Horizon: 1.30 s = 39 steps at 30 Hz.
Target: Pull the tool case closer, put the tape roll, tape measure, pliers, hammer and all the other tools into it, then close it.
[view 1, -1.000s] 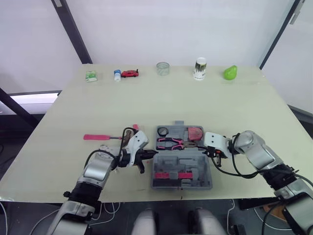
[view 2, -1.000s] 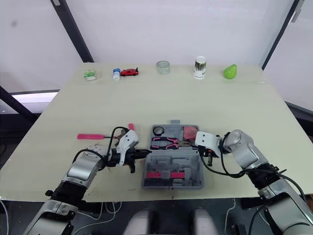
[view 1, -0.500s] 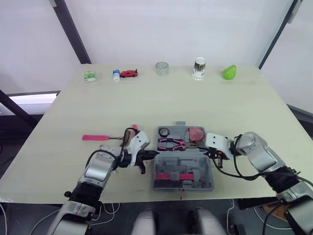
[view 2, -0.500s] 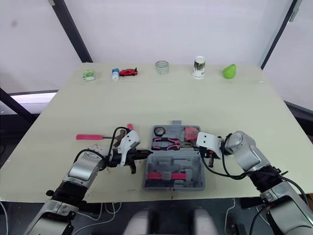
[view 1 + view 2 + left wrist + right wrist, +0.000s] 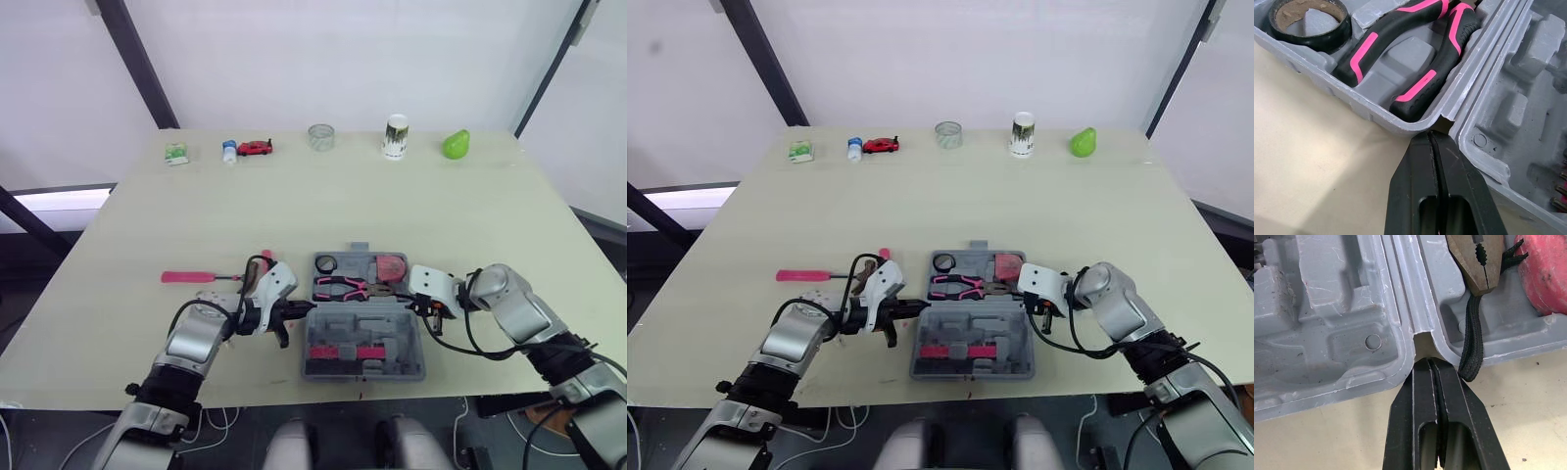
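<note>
Case [image 5: 392,323] open near table's front edge, between 2 grippers. Left gripper [image 5: 304,310], right gripper [image 5: 415,302]: both pressed together, tips at hinge notches. Pull step likely in hand. Next you fetch screwdriver [image 5: 201,277], lying left of case.

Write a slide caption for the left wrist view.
Shut left gripper at the open tool case's hinge; pliers and tape roll inside.
</note>
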Available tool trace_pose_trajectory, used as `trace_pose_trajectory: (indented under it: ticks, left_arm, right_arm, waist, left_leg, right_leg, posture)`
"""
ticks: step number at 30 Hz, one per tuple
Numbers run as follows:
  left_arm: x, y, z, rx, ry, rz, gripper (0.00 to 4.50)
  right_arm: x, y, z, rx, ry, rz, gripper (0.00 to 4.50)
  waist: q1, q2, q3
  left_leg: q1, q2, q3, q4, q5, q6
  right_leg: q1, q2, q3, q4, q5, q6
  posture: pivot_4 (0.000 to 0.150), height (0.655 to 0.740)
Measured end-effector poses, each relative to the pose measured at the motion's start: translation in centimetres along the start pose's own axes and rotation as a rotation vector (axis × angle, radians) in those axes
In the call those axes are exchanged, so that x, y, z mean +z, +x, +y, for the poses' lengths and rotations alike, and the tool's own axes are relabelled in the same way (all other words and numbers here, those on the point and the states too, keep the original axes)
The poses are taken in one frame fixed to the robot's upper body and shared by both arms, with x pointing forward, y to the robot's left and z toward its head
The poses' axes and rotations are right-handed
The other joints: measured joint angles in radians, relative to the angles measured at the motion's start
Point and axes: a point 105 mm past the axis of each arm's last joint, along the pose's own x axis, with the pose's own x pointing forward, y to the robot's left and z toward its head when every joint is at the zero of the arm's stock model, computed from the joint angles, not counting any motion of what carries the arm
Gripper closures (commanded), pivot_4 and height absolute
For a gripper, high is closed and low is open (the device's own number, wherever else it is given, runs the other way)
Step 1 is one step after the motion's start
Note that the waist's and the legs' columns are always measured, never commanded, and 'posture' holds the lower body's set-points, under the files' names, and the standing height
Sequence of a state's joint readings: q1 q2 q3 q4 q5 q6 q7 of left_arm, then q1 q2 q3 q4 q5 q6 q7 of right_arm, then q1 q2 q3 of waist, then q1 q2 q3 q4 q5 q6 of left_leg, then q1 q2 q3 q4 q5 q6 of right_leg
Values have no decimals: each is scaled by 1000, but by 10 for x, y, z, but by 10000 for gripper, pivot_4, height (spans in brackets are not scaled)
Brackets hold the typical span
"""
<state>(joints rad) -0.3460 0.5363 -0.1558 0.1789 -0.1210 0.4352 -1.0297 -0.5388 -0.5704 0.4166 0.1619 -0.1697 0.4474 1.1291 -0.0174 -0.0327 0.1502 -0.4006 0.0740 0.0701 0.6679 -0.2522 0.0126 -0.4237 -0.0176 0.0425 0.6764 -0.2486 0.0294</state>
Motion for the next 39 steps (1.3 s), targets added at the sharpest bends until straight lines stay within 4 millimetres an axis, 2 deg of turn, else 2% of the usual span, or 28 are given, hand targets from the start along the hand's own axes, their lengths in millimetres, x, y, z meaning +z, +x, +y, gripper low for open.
trace_pose_trajectory:
  ticks: [15, 22, 24, 27, 30, 33, 35, 39]
  left_arm:
    - [-3, -4, -1, 6, -11, -7, 44656]
    - [-7, -26, -2, 65, -58, -90, 44656]
    - [-4, -47, 3, 135, -77, -148, 44656]
    - [2, -59, 3, 181, -75, -200, 44656]
    - [7, -74, 0, 281, -123, -303, 44656]
    - [20, -86, -3, 441, -213, -485, 44656]
    - [37, -94, -1, 577, -256, -612, 44656]
    - [58, -109, -11, 657, -309, -704, 44656]
  right_arm:
    - [-1, -1, -1, -2, -6, -2, 45000]
    - [-1, -9, 2, -7, 37, -66, 45000]
    - [-4, -19, -2, -43, 94, -110, 45000]
    - [-2, -28, -5, -74, 142, -172, 45000]
    - [-1, -47, -1, -116, 235, -339, 45000]
    - [-8, -70, 1, -197, 378, -543, 45000]
    - [2, -84, -4, -269, 427, -695, 45000]
    - [18, -102, -8, -321, 436, -838, 45000]
  waist:
    - [-3, 0, 0]
    - [-2, 0, 1]
    - [1, 0, 1]
    - [5, 0, 1]
    - [9, 0, 1]
    - [10, 0, 2]
    - [7, 0, 2]
    - [1, 0, 1]
  left_leg:
    - [0, 0, 0, 0, 0, 0]
    - [-1, 1, 1, -1, 0, 0]
    - [-2, 1, 1, -1, 0, 0]
    - [-2, 0, 1, -1, 0, 0]
    - [-5, 0, 0, -1, 0, 0]
    - [-7, 0, 0, 0, 0, 0]
    - [-7, 0, -1, 0, 0, 0]
    - [-6, 0, -1, 0, 0, 0]
  right_leg:
    - [0, 0, 0, 0, 0, 0]
    - [-2, 0, 1, 0, 0, 0]
    - [-3, 0, 1, 0, 0, 0]
    - [-3, -1, 1, 0, 0, 0]
    - [-3, -2, 0, -3, 0, 0]
    - [-3, -2, 0, -5, 2, 3]
    - [-3, -2, 0, -5, 3, 4]
    - [-3, -1, 1, -4, 3, 4]
  posture:
    - [1500, 7400]
    - [1500, 7400]
    - [1500, 7400]
    - [1500, 7400]
    - [1500, 7400]
    - [1500, 7400]
    - [1500, 7400]
    - [1500, 7400]
